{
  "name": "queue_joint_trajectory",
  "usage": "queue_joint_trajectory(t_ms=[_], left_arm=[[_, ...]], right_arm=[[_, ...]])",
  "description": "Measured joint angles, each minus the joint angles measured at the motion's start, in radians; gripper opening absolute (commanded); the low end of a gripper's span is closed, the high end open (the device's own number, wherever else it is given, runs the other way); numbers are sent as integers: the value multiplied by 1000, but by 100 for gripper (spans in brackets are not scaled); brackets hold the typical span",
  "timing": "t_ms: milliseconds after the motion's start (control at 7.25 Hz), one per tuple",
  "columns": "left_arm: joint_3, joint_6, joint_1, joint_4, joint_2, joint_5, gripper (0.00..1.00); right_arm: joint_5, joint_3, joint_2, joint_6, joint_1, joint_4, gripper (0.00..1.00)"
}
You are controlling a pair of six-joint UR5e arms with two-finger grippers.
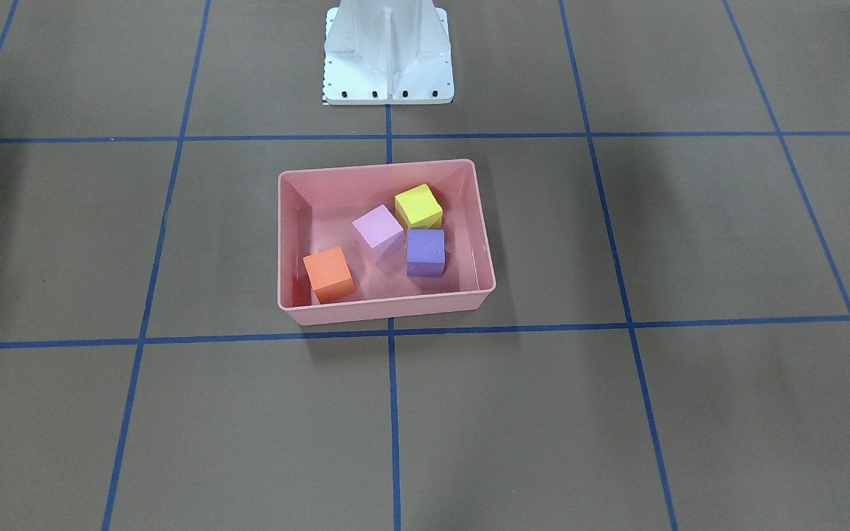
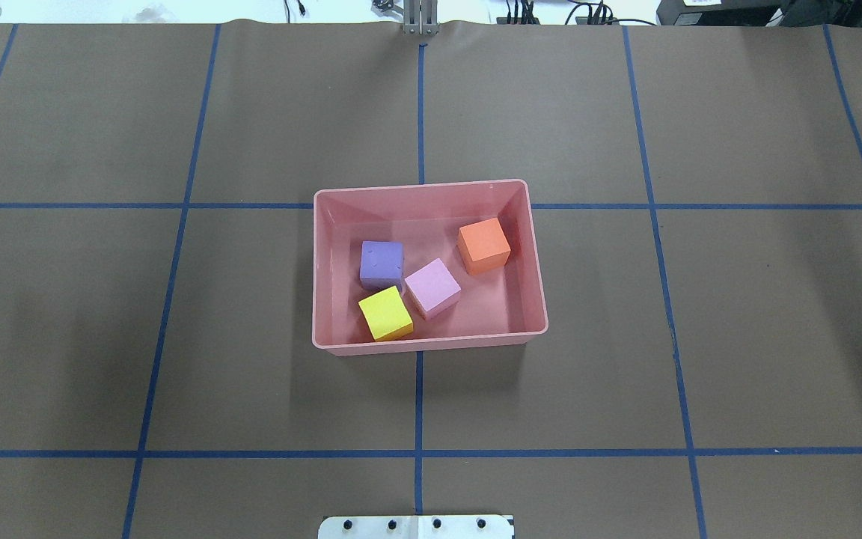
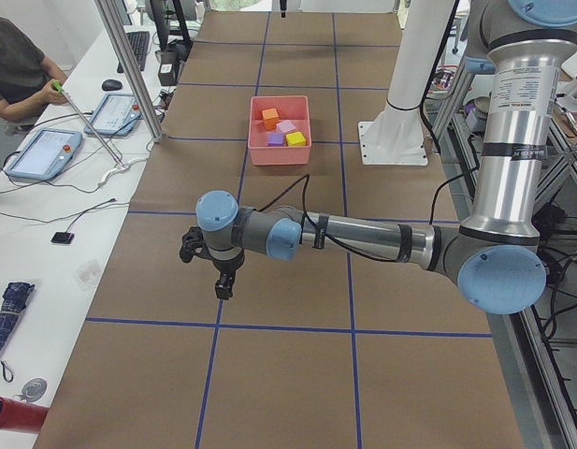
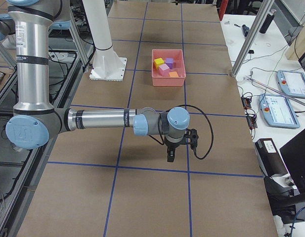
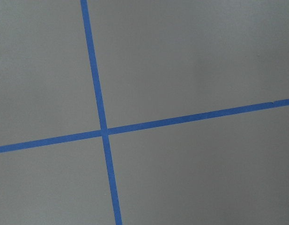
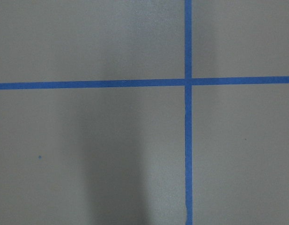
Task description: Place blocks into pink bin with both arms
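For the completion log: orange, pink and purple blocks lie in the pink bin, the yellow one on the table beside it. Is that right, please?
No: the yellow block lies in the pink bin too, with the orange block, pink block and purple block; the overhead exterior view shows it.

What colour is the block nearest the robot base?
Yellow. The yellow block shows best in the overhead exterior view.

Four blocks, one each orange, pink, purple, yellow; one bin; two robot arms; one pedestal.
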Motion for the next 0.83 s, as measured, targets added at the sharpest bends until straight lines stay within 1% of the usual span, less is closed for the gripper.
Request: queue_joint_trajectory(t_ms=[552,828], left_arm=[[-5,-1,0,-9,-1,0,100],[-26,-14,-1,-10,6,-3,100]], right_arm=[[-3,-7,5,3,-1,1,99],[0,11,18,2,-1,2,99]])
